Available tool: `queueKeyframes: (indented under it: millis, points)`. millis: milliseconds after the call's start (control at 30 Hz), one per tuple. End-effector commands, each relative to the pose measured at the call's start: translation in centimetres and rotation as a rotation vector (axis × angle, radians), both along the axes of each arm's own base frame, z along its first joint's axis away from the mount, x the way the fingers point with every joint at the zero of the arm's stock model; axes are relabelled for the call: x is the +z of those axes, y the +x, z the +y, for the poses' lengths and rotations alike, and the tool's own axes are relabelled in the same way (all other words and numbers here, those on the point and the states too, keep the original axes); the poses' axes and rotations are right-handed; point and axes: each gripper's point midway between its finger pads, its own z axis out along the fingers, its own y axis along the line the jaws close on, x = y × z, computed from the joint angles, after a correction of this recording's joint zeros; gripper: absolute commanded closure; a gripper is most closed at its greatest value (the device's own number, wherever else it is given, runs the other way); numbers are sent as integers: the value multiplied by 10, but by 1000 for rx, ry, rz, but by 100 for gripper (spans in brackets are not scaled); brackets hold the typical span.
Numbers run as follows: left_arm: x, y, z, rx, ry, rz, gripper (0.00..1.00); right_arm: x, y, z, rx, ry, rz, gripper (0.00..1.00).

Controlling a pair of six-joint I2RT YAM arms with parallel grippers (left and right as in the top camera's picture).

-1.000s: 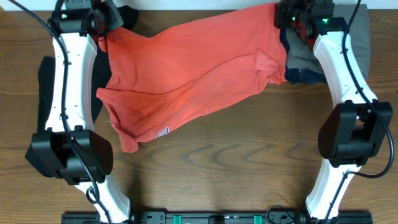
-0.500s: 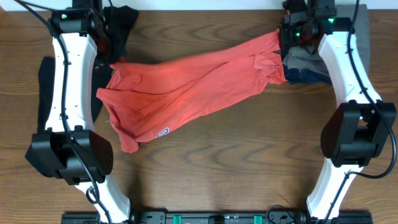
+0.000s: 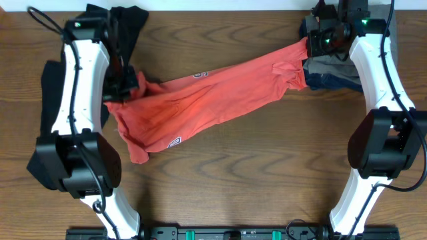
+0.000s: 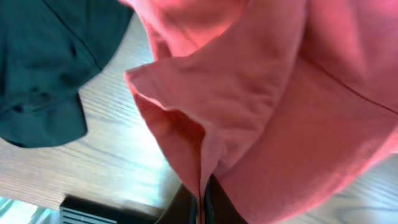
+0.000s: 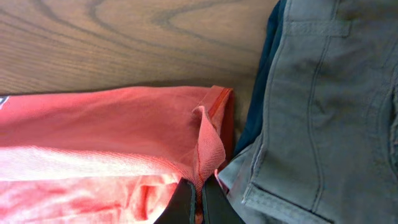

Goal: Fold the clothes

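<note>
From above, the red T-shirt (image 3: 207,100) lies stretched in a long slant across the wooden table (image 3: 253,167), high at the right and low at the left. Its lower left part bunches into a loose heap, with a small white patch near the hem. The left gripper (image 3: 127,85) sits at the shirt's upper left corner, and the right gripper (image 3: 312,45) at its far right end. From this height the fingertips are mostly buried in cloth, so both seem to be pinched shut on it. A black garment (image 3: 128,23) lies at the table's back left corner, touching the left arm. A pile of grey trousers (image 3: 328,67) lies just beside the shirt's right end, with dark blue cloth (image 3: 330,82) under its near edge.

In the left wrist view, the two fingers meet at the bottom of the frame with no gap between them. They are clamped on a thin fold of the red shirt, which rises from them and fills most of the picture. The black garment lies at the upper left, apart from the shirt, with bare wood between.

In the right wrist view, the fingers are likewise pressed together on the shirt's ribbed edge, which puckers up just above them. The grey trousers fill the right side, touching the shirt beside the fingers.
</note>
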Motion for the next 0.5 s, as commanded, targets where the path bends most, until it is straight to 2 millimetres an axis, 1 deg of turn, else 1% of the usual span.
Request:
queueKeyframes:
  millis: [0,100,167,200,233,267,300,400,467]
  points:
    - [-20,-15,5,-11,19,58,94,-15,-3,7,28,15,41,99]
    - [-39,-21,4,-11,17,81,94,-28,-8,9,33,16,83,99]
    - [-48,-24,4,-12,16,91,93,-33,-11,10,34,17,106,99]
    - [-51,-25,4,-12,16,93,89,-36,-13,10,35,17,116,98]
    - [-54,-26,4,-12,16,95,85,-38,-15,10,34,17,129,92]
    - [-56,-26,4,-12,16,95,77,-39,-17,10,34,17,141,83]
    - [-57,-26,4,-13,16,94,73,-41,-19,10,33,17,151,78]
    - [-57,-24,4,-28,14,88,62,-44,-25,8,30,18,180,56]
    - [-57,-23,4,-35,13,84,54,-47,-28,8,29,15,193,48]
